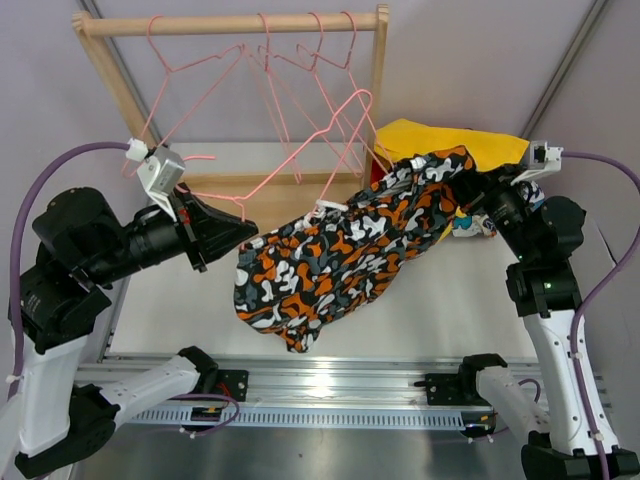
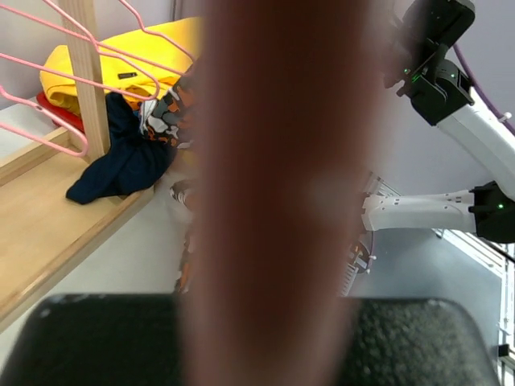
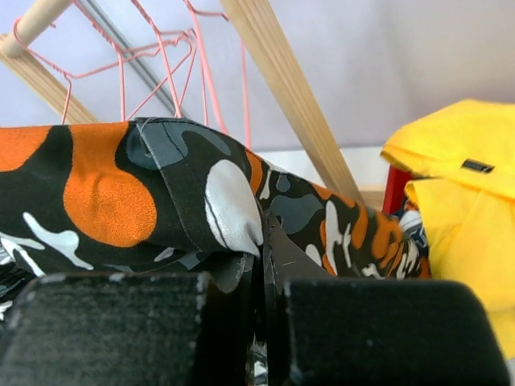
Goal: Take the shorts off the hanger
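Note:
The orange-black-white camouflage shorts [image 1: 340,250] hang stretched in the air between my two grippers. A pink wire hanger [image 1: 335,140] is off the rail, and its lower end meets the shorts' waistband. My left gripper [image 1: 248,232] looks shut at the hanger's neck by the shorts' left edge. In the left wrist view a blurred pink-brown bar [image 2: 282,193] covers the middle, above the dark pads [image 2: 105,338]. My right gripper [image 1: 472,192] is shut on the shorts' hem [image 3: 233,233], pinched between its pads [image 3: 121,330].
The wooden rack [image 1: 230,22] at the back carries several empty pink hangers [image 1: 290,60]. Yellow shorts [image 1: 450,140] lie piled at the back right by the rack post, with navy shorts [image 2: 121,161] and a blue-orange-white printed pair [image 1: 470,224] beside them. The rack's base board [image 2: 48,225] lies left.

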{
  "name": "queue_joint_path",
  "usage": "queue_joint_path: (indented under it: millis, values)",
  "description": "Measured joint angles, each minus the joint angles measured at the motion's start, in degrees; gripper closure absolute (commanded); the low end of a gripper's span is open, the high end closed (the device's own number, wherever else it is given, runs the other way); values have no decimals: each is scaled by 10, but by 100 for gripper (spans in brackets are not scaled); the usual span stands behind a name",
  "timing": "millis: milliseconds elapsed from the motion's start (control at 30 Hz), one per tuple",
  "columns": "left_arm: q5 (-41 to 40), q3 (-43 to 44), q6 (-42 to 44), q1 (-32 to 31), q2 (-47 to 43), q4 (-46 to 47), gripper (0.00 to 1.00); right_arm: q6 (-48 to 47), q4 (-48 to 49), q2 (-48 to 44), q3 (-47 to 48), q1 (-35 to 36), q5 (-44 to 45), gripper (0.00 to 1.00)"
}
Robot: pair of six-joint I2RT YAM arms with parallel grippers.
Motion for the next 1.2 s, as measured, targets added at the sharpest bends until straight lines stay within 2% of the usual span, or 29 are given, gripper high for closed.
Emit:
queue_joint_path:
  millis: [200, 267, 367, 467, 567, 667, 800, 967, 1200]
  values:
    - [-27, 11, 5, -2, 5, -6, 100, 33, 17, -7, -55, 3, -51, 100]
    - [-40, 14, 5, -2, 9, -5, 100, 39, 37, -16, -88, 26, -75, 100]
    - [-67, 15, 5, -2, 12, 0, 100, 14, 22, -25, -110, 144, -70, 100]
    - [-125, 45, 6, -3, 35, -16, 100, -35, -29, -26, -95, 272, -21, 100]
    - [-209, 68, 10, -3, 61, -40, 100, -74, -91, -17, -44, 294, 53, 100]
    - [-291, 63, 10, -3, 63, -83, 100, -111, -131, 25, 53, 264, 131, 100]
    - [-356, 50, 9, -3, 42, -139, 100, -137, -143, 111, 201, 179, 188, 100]
    - [-396, 37, 4, -3, -6, -184, 100, -135, -131, 265, 409, 58, 202, 100]
    - [-451, -27, 6, -3, -26, -183, 100, -107, -117, 499, 687, -30, 181, 100]
